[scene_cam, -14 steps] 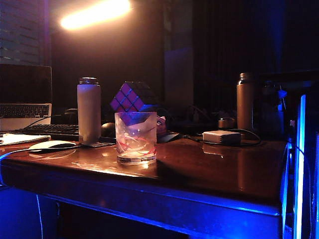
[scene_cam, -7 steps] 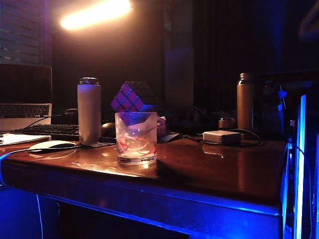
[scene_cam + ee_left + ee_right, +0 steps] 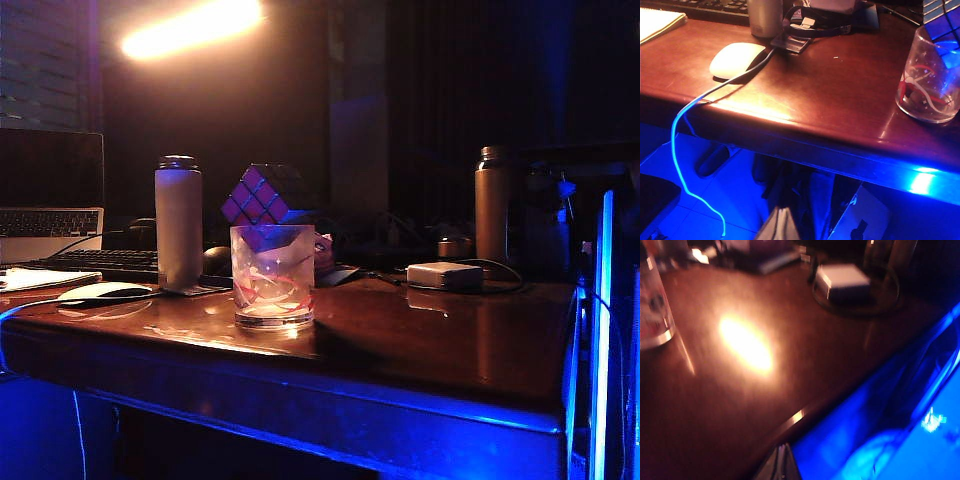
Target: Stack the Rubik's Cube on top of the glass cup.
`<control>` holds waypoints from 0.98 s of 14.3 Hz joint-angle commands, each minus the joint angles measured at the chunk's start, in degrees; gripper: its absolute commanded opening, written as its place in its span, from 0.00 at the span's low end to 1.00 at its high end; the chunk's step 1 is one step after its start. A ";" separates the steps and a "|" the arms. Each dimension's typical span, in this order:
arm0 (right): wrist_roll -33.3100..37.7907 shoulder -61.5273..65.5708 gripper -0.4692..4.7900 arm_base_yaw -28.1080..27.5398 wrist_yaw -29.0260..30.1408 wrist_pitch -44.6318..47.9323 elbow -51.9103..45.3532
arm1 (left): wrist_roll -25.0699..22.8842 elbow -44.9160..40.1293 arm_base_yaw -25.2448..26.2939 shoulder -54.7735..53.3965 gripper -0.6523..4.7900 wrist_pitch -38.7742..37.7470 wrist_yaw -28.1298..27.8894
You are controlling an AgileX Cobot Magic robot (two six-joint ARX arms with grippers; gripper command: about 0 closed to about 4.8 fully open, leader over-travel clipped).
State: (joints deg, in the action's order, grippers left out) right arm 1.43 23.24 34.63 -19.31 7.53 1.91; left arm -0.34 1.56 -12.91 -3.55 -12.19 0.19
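rubik's cube point(image 3: 264, 194) tilted on rim of glass cup point(image 3: 272, 275) mid-table, white bottle point(image 3: 179, 222) just beside, mouse point(image 3: 735, 59), power adapter point(image 3: 445, 275), brown bottle point(image 3: 491, 203) well apart, right gripper point(image 3: 781, 463) pressed together off table edge, left gripper point(image 3: 780, 226) likewise.

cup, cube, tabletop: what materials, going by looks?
Glass cup: clear glass, thick base; you see through it past the red and white swirls. Rubik's Cube on its rim: likely plastic, dark frame, glossy purple stickers. Table: dark varnished wood, probably; it mirrors the lamp. Left gripper and right gripper, shut, are off the table's edge.
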 commanded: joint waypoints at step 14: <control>-0.13 0.04 0.09 -0.02 -0.04 1.25 -1.53 | -0.13 -0.55 0.04 0.07 0.11 -0.31 -0.17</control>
State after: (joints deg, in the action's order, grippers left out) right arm 1.43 23.24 34.65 -19.33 8.03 0.58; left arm -0.38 1.56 -12.91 -3.53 -12.19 0.19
